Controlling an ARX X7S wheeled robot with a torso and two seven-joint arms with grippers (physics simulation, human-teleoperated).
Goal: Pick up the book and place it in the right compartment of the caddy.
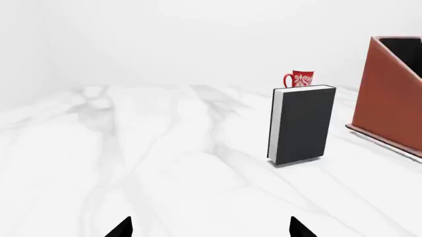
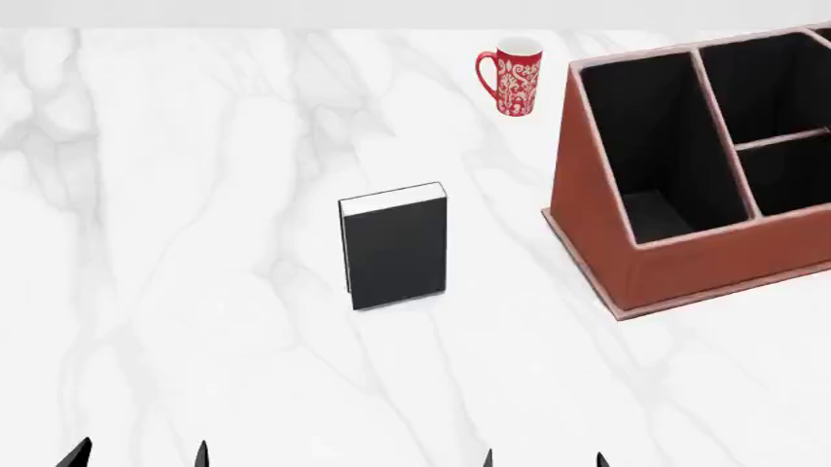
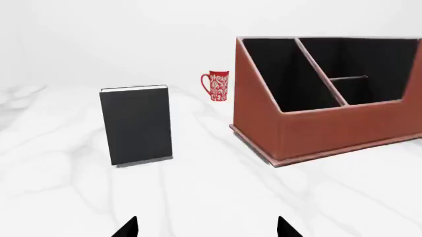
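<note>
Your book [image 2: 395,247] stands upright on its bottom edge near the middle of the table [image 2: 195,243], long axis vertical, black cover broadside to you and white page edges showing along its top. It sits ahead of both sets of fingers and well apart from each, so nothing is grasped yet. In the head view it falls between your two arms, a little nearer the line of the right gripper [image 2: 543,461] than that of the left gripper [image 2: 136,457]; I judge the right arm the handier one, since the caddy [image 2: 688,263] also lies on that side.

From the right wrist view the book [image 3: 136,125] is ahead and off to one side of the gap between the fingers [image 3: 125,228], not centred in it, so you would need to swing across before closing in. From the left wrist view the book [image 1: 301,125] is likewise off-centre, with the mug [image 1: 299,79] behind it and the caddy [image 1: 389,94] just past it.

Both arms are held low near the table's near edge, only the dark tips in view. Each pair of fingers is spread apart, released and empty.

The caddy stands toward the far right corner, clear of the book, its right compartment partly cut off by the frame.
</note>
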